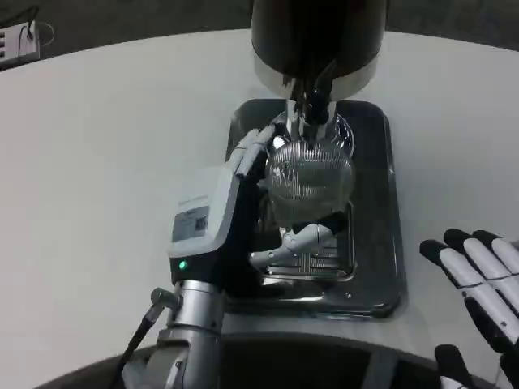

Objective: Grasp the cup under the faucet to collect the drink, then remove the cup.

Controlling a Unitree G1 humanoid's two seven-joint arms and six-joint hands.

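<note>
Left hand opening around ribbed clear glass cup beneath black faucet; right hand fingers apart, holding nothing.

The left robot hand opens its fingers around a cup; the right robot hand is raised, fingers spread.

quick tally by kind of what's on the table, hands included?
Hands: 2, left hand opening around the cup, right hand apart from it above the table
Cups: 1, ribbed clear cup
Dispensers: 1, dark dispenser
Trays: 1, metal tray
Power strips: 1, power strip
Total: 6
</note>
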